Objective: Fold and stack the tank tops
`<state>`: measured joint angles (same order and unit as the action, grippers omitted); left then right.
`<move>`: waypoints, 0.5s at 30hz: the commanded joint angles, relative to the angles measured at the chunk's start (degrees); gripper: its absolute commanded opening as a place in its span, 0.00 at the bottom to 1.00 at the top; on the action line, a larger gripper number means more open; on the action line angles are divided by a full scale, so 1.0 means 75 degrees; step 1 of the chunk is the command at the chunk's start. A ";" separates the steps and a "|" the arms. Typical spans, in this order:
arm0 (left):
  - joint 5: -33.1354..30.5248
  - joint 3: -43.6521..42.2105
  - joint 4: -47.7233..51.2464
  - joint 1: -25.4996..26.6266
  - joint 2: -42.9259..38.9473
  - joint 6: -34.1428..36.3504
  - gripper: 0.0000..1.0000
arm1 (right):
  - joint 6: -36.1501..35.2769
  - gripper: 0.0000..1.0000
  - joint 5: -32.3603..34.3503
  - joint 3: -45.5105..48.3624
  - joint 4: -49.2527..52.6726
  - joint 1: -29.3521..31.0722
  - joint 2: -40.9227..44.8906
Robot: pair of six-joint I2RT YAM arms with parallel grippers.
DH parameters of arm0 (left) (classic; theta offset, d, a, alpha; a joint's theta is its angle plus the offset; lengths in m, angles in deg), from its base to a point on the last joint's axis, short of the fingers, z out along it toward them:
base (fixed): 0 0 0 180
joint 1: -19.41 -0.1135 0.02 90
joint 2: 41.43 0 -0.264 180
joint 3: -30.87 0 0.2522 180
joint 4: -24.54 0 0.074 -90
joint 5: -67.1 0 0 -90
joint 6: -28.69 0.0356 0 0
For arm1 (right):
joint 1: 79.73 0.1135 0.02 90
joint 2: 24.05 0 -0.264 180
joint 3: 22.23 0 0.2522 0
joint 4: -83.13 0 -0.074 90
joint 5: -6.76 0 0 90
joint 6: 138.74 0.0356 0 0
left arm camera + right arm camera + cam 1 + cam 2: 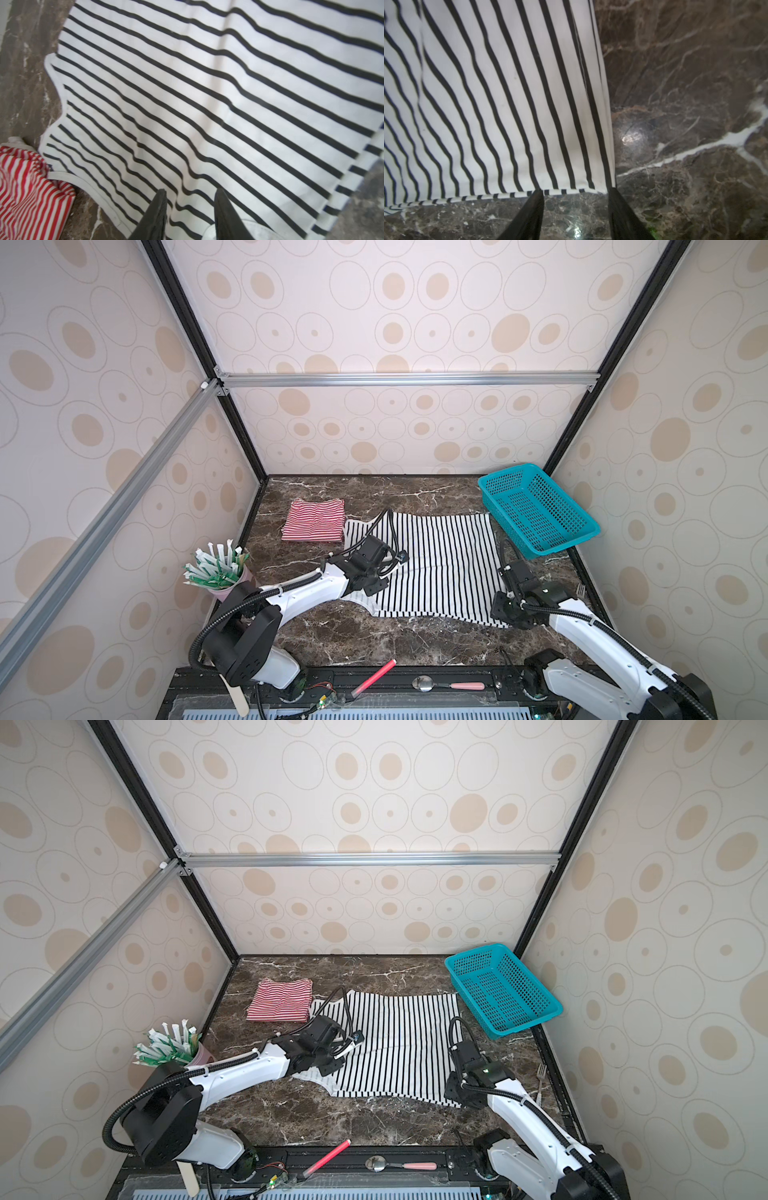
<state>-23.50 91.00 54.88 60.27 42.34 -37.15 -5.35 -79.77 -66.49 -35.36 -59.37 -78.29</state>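
Black-and-white top lies spread on the table; red top sits folded just beside its far left corner. Left gripper, over its left side, and right gripper, at its hem corner, both gape empty. A shallow pinch could catch one layer only, skewing the fold.

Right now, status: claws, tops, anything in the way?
Left claw open over black-and-white top. Right claw open at its hem corner. That top spread unfolded; red-and-white top folded beside it. No obstruction seen.

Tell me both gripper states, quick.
Left gripper: open, empty, over the black-and-white top.
Right gripper: open, empty, at that top's corner.
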 commanded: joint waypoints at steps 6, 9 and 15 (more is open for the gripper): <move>0.0229 -0.0317 -0.0048 0.0142 -0.0384 0.0195 0.38 | 0.1092 0.49 0.0462 0.0493 0.0260 0.0063 0.0342; 0.0302 -0.0392 -0.0095 0.0165 -0.0445 0.0172 0.38 | 0.1125 0.41 0.0421 0.0495 0.0125 0.0063 0.0155; 0.0315 -0.0463 -0.0101 0.0183 -0.0524 0.0141 0.37 | 0.1212 0.29 0.0344 0.0566 -0.0309 0.0063 -0.0343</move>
<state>-21.73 87.70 54.22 61.38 39.69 -36.82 2.17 -77.83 -63.28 -36.84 -59.17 -79.43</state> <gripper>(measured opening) 0.370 0.296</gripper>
